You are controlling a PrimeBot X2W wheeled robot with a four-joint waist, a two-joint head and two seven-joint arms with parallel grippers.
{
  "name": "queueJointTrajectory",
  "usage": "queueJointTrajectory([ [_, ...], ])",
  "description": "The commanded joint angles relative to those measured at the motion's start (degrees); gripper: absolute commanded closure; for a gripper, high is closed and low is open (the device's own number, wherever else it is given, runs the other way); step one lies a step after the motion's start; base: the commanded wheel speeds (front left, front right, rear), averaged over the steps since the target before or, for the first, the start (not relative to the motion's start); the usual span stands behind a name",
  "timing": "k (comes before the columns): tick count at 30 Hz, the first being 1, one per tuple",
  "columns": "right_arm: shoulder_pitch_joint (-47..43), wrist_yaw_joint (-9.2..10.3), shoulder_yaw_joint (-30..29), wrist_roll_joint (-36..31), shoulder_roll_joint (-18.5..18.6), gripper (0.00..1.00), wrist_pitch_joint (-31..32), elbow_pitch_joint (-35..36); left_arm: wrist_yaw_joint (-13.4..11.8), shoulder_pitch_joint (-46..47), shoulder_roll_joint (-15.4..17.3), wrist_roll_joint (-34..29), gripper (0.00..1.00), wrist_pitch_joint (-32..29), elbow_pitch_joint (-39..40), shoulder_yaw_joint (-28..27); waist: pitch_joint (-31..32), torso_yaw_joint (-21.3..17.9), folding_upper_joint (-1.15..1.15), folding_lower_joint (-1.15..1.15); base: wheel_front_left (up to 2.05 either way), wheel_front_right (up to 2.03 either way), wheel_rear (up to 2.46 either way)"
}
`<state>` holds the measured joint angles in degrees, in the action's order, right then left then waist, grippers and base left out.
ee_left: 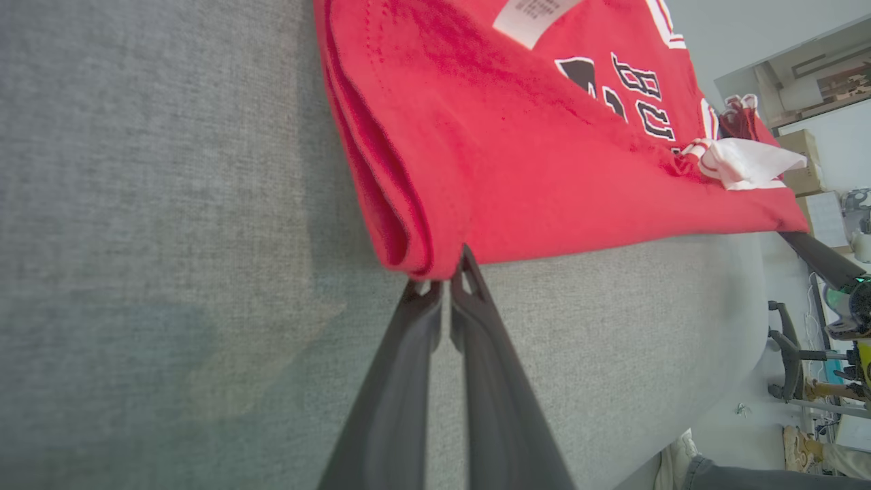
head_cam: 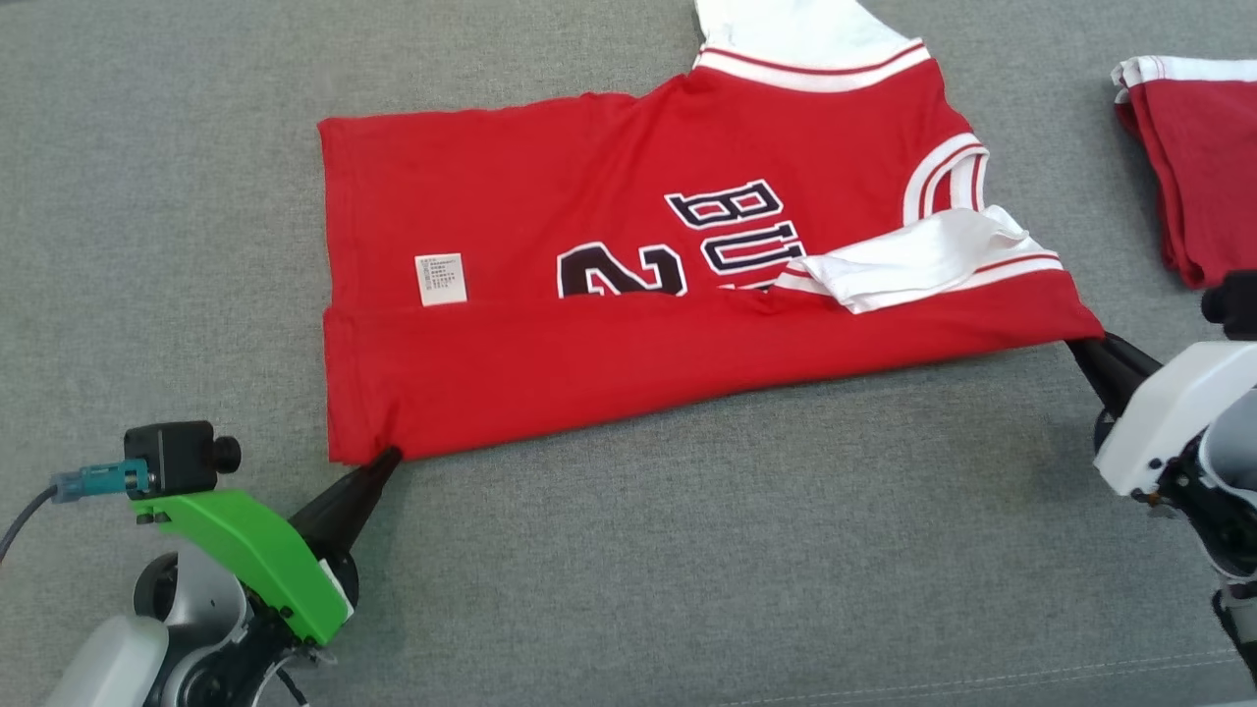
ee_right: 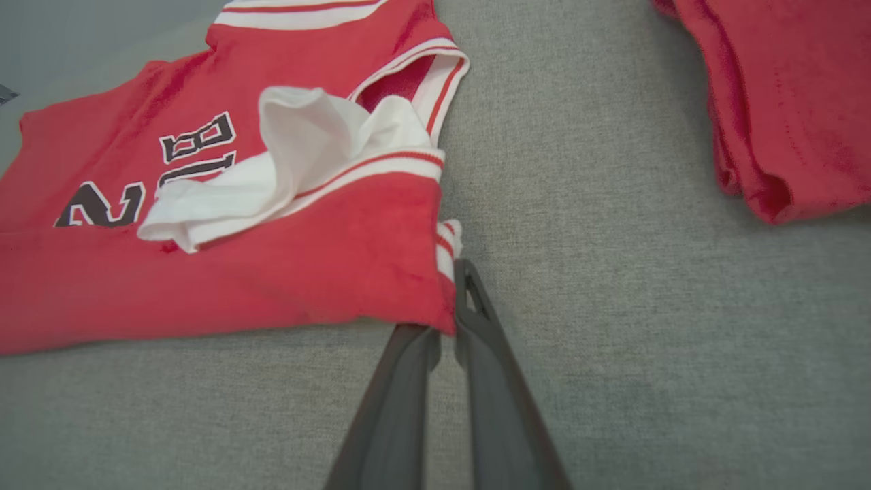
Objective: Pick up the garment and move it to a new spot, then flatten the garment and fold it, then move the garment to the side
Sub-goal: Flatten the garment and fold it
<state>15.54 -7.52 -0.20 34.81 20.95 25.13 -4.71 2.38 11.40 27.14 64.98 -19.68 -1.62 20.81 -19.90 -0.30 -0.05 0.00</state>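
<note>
**Near edge pinched at both ends**

In the head view we get the whole layout. The red knit jersey with white-and-red trim and black lettering (head_cam: pixel 589 383) lies across the middle of the grey woven fabric surface (head_cam: pixel 687 560), with its near long edge folded up over the digits. A white rectangular care label (head_cam: pixel 440 279) sits toward the left end & a crumpled white cloth flap (head_cam: pixel 913 260) toward the right end. A second red folded garment w/ white trim (head_cam: pixel 1193 157) lies well apart at far right.

The left wrist view adds the fold's stacked layers edge-on at the corner. It also shows room clutter beyond the surface: tan cardboard boxes (ee_left: pixel 799 146), and what looks like a person's pale shoe (ee_left: pixel 674 466) at the bottom. The right wrist view gives the armhole end close up, w/ striped trim poking out under the folded red band.

Claws:
- **Left claw** (head_cam: pixel 389 456): its two long dark fingers (ee_left: pixel 401 381) are pressed together w/ barely a slit btw. them, and the tips nip the jersey's near-left corner.
- **Right claw** (head_cam: pixel 1078 346): likewise closed, fingers (ee_right: pixel 398 408) pinching the near-right corner, w/ red cloth caught btw. the tips.

Both corners sit low. We can't tell if they touch the surface.
</note>
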Motion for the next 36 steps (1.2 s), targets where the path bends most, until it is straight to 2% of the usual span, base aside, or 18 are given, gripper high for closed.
queueJointTrajectory([
  [1, -1.5, 0.08, -0.5, 1.3, 1.4, 1.0, 1.7, 0.6, 0.2, -1.5, 0.9, 0.7, 1.0, -0.4, 0.9, -0.2, 0.9, 0.1, 0.05, 0.0, 0.0, 0.0, 0.0],
  [4, -5.3, 0.08, -1.4, 4.3, 4.5, 1.0, 7.0, 3.5, -0.2, -5.0, 2.3, 1.0, 1.0, -1.1, 4.6, 0.1, 1.4, 0.3, 0.05, 0.0, 0.0, 0.0, 0.0],
  [7, -9.9, 0.08, -3.2, 6.0, 5.9, 1.0, 10.8, 5.4, -0.9, -9.2, 2.0, 0.6, 1.0, -0.4, 7.3, 1.2, 1.6, 0.4, 0.05, 0.0, 0.0, 0.0, 0.0],
  [13, -17.1, 0.08, -5.7, 3.7, 5.2, 1.0, 12.9, 5.3, -2.2, -16.2, 0.3, -0.5, 1.0, 2.3, 9.7, 3.2, 1.1, 0.7, 0.05, 0.0, 0.0, 0.0, 0.0],
  [14, -17.4, 0.08, -6.3, 3.0, 4.9, 1.0, 12.3, 5.3, -2.5, -16.8, 0.3, -1.0, 0.93, 2.8, 9.8, 3.3, 0.9, 0.8, 0.05, 0.0, 0.0, 0.0, 0.0],
  [15, -17.7, 0.08, -7.0, 2.5, 4.3, 0.76, 11.7, 5.4, -2.8, -17.3, 0.1, -1.4, 0.59, 3.4, 9.9, 3.3, 0.8, 1.1, 0.05, 0.0, 0.0, 0.0, 0.0],
  [16, -18.2, 0.08, -7.6, 2.0, 3.8, 0.0, 11.2, 5.5, -3.2, -17.8, 0.1, -1.9, 0.0, 3.9, 10.0, 3.1, 0.7, 1.3, 0.05, 0.0, 0.0, 0.0, 0.0],
  [20, -18.1, 0.05, -12.1, 3.5, 1.8, 0.0, 10.3, 8.9, -4.4, -18.9, 1.1, -3.3, 0.0, 5.4, 11.5, 2.1, 0.3, 2.3, 0.05, 0.0, 0.0, 0.0, 0.0],
  [23, -18.5, 0.05, -14.6, 5.9, 2.2, 0.0, 12.2, 14.7, -5.6, -19.8, 2.9, -4.2, 0.0, 6.6, 13.9, 0.4, -0.3, 2.7, 0.05, 0.0, 0.0, 0.0, 0.0],
  [26, -13.6, 0.05, -17.1, 8.2, 0.7, 0.0, 11.4, 21.6, -6.7, -17.8, 4.1, -5.9, 0.0, 7.9, 16.1, -1.8, -1.8, 2.9, 0.05, 0.0, 0.0, 0.0, 0.0],
  [28, -10.1, 0.05, -16.8, 6.9, 0.8, 0.0, 11.7, 23.4, -7.7, -14.2, 4.9, -7.4, 0.0, 7.9, 16.3, -2.9, -3.3, 3.1, 0.05, 0.0, 0.0, 0.0, 0.0],
  [30, -4.5, 0.05, -15.1, 3.3, 1.3, 0.0, 11.4, 23.2, -8.0, -9.9, 3.6, -6.7, 0.0, 6.8, 15.7, -2.9, -5.1, 3.3, 0.05, 0.0, 0.0, 0.0, 0.0],
  [31, -4.5, 0.05, -15.1, 3.3, 1.3, 0.0, 11.4, 23.2, -8.0, -9.9, 3.6, -6.7, 0.0, 6.8, 15.7, -2.9, -5.1, 3.3, 0.05, 0.0, 0.0, 0.0, 0.0],
  [32, 2.3, 0.04, -12.6, -0.7, 0.6, 0.0, 10.2, 20.9, -8.0, -4.4, 3.5, -7.6, 0.0, 5.8, 13.9, -3.0, -7.3, 3.6, 0.05, 0.0, 0.0, 0.0, 0.0],
  [36, 16.2, 0.05, -8.4, -8.3, -2.9, 0.0, 6.9, 11.7, -7.4, 7.6, 1.6, -10.3, 0.0, 4.5, 7.8, -1.7, -12.3, 4.8, 0.05, 0.0, 0.0, 0.0, 0.0],
])
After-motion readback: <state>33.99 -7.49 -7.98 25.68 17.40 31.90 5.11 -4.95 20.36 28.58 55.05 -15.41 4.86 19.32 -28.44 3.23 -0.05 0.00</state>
